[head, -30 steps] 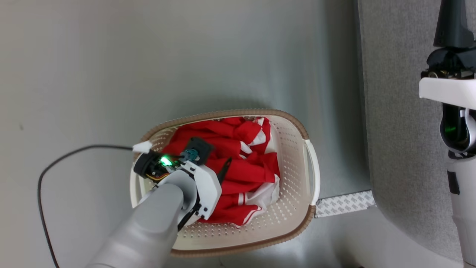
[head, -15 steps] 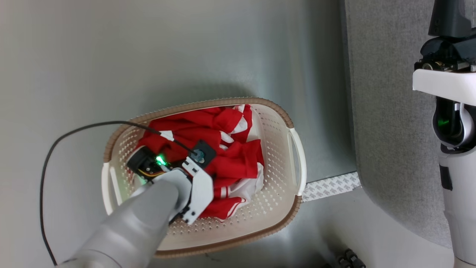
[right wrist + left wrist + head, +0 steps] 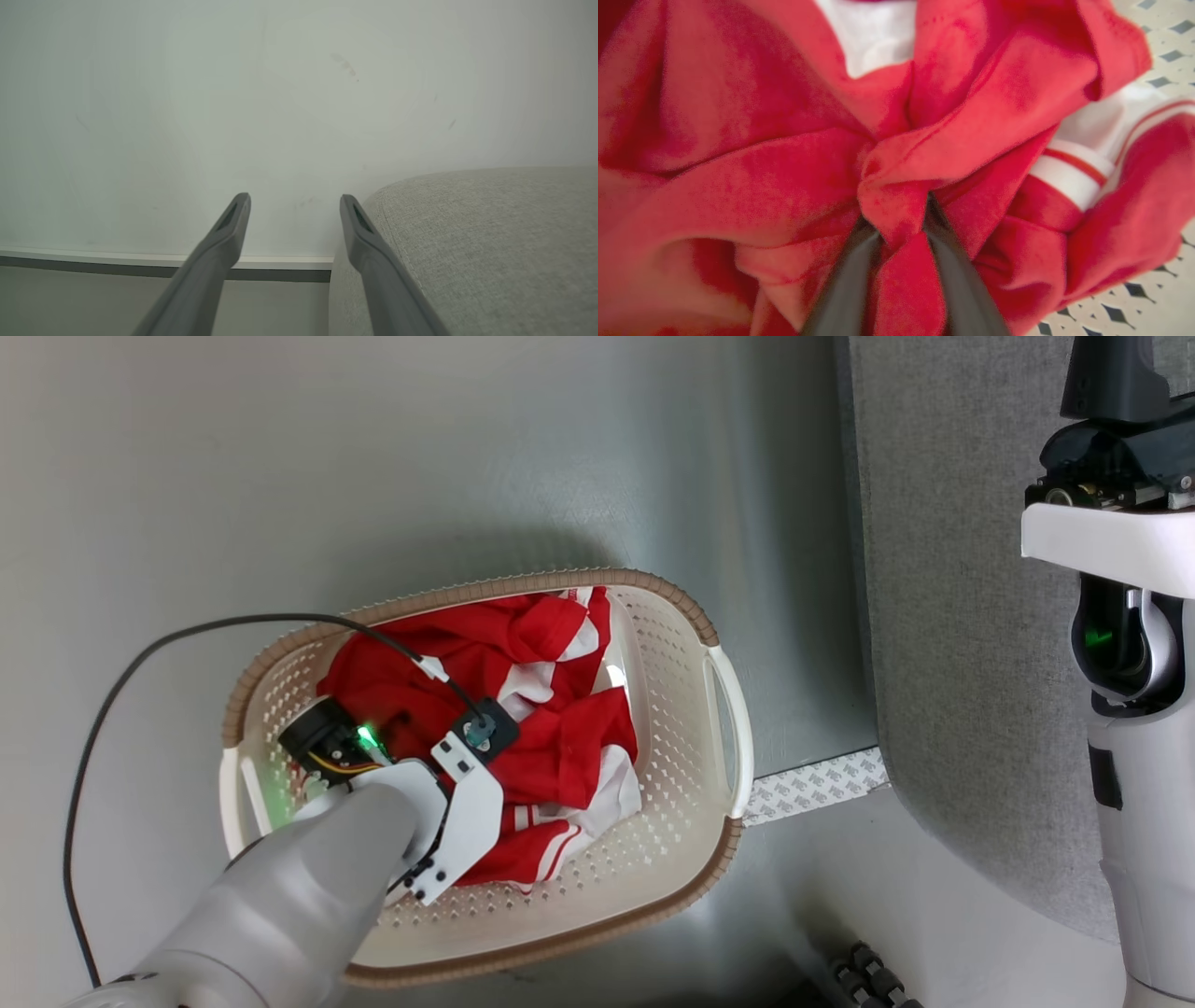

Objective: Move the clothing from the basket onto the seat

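Clothing [image 3: 560, 756] heaped in basket [image 3: 674, 691], none on seat [image 3: 952, 616] yet. Left gripper [image 3: 901, 219] closed on a red fold mid-pile; right gripper [image 3: 294, 200] parted, empty, beside seat.

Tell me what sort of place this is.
Likely a living room, or a mock-up of one: a grey sofa, a laundry basket of red clothing on a smooth floor, and a plain wall with skirting.
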Robot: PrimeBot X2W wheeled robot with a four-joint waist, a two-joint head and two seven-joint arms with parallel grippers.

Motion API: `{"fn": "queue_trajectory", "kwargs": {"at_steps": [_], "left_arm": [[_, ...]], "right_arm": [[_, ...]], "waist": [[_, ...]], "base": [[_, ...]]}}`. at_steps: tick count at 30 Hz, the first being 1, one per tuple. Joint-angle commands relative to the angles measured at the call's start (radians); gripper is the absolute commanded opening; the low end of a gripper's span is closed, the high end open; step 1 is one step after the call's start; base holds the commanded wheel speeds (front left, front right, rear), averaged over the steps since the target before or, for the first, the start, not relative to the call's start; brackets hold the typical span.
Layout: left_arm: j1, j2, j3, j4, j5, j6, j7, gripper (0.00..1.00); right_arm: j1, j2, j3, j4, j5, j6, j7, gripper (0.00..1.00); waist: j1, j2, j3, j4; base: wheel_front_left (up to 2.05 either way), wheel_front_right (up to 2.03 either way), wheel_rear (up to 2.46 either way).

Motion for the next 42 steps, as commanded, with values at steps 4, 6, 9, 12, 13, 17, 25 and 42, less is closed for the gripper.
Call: {"fn": "queue_trajectory", "kwargs": {"at_steps": [4, 6, 9, 12, 13, 17, 25, 42], "left_arm": [[0.002, 0.011, -0.004, -0.018, -0.010, 0.002, -0.022, 0.00], [0.009, 0.005, -0.003, -0.024, -0.015, 0.002, -0.034, 0.00], [0.024, -0.007, -0.004, -0.031, -0.028, 0.002, -0.050, 0.00], [0.034, -0.015, -0.003, -0.035, -0.040, 0.002, -0.081, 0.00], [0.040, -0.018, -0.003, -0.039, -0.049, 0.002, -0.092, 0.00], [0.076, -0.032, -0.003, -0.054, -0.081, 0.002, -0.146, 0.00], [0.178, -0.085, -0.004, -0.098, -0.161, 0.002, -0.259, 0.00], [0.369, -0.098, -0.003, -0.218, -0.285, 0.002, -0.415, 0.00]], "right_arm": [[-0.005, 0.000, -0.005, 0.005, -0.007, -0.002, -0.003, 1.00], [-0.002, 0.000, -0.005, 0.008, -0.010, -0.002, -0.003, 1.00], [0.014, -0.001, -0.006, 0.016, -0.012, -0.002, -0.003, 1.00], [0.031, -0.007, 0.001, 0.025, -0.012, -0.002, -0.003, 1.00], [0.037, -0.009, 0.003, 0.029, -0.011, -0.002, -0.003, 1.00], [0.065, -0.021, 0.000, 0.044, -0.007, -0.002, -0.003, 1.00], [0.168, -0.073, -0.017, 0.103, 0.004, -0.002, -0.003, 1.00], [0.372, -0.142, -0.003, 0.201, 0.061, -0.002, -0.003, 1.00]], "waist": [[0.0000, 0.0000, -0.013, 0.004], [0.0000, 0.0000, -0.025, 0.008], [0.0000, 0.0000, -0.056, 0.018], [0.0000, 0.0000, -0.098, 0.030], [0.0000, 0.0000, -0.110, 0.032], [0.0000, 0.0000, -0.188, 0.047], [0.0000, 0.0000, -0.403, 0.114], [0.0000, 0.0000, -0.791, 0.205]], "base": [[0.00, 0.00, 0.00], [0.00, 0.00, 0.00], [0.00, 0.00, 0.00], [0.00, 0.00, 0.00], [0.00, 0.00, 0.00], [0.00, 0.00, 0.00], [0.00, 0.00, 0.00], [0.00, 0.00, 0.00]]}}
